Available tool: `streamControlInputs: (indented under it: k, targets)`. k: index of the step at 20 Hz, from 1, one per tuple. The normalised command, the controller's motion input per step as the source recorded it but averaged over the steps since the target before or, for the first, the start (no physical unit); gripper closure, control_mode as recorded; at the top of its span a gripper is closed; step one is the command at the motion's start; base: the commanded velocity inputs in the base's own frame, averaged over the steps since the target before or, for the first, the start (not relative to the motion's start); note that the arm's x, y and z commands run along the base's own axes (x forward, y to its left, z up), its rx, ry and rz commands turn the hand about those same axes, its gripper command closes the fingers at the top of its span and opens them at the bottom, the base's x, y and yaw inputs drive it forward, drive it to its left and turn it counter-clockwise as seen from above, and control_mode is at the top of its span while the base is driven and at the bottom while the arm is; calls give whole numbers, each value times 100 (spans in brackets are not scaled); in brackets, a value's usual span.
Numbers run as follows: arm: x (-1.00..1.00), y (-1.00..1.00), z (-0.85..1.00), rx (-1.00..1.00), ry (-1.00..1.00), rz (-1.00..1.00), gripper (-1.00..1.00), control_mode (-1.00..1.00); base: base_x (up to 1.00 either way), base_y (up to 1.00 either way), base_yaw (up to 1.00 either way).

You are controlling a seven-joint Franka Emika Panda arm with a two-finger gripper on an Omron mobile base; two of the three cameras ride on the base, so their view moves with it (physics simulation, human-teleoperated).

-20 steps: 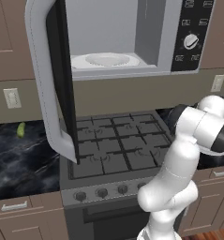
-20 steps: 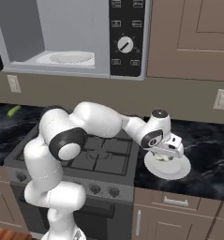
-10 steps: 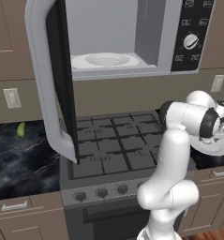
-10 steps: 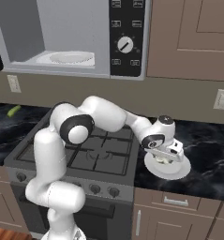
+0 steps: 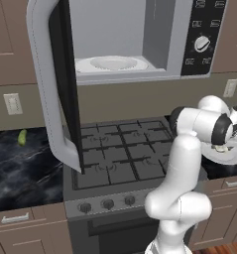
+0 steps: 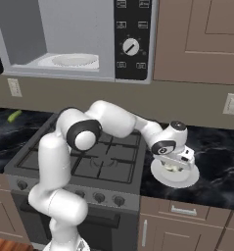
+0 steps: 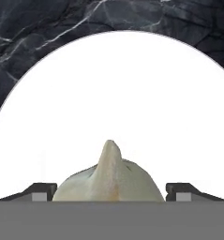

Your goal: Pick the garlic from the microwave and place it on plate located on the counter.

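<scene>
Holding garlic [image 7: 108,180] between jaws | directly over plate [image 7: 132,93] on counter [image 6: 221,157] | no readable writing

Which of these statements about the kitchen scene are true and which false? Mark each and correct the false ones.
1. The microwave door is open. True.
2. The garlic lies on the turntable. False: it sits between the gripper's fingers, over the plate.
3. The plate rests on the counter, right of the stove. True.
4. The gripper is inside the microwave. False: it is low over the plate.
5. A green vegetable lies on the stove. False: it is on the counter, left of the stove.
</scene>
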Motion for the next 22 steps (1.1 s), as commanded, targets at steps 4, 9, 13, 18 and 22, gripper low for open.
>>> streamControlInputs:
  k: [4, 9, 13, 18, 22]
  targets:
    - [3, 15, 3, 0, 0, 0, -100, -100, 0, 0, 0]
    - [-7, 32, 27, 0, -4, -1, -100, -100, 0, 0, 0]
    - [-51, 66, 84, 0, -19, 0, -100, -100, 0, 0, 0]
    - [-60, 70, 92, -1, -12, 0, -100, -100, 0, 0, 0]
    - [-69, 97, 91, -4, -5, 0, -100, -100, 0, 0, 0]
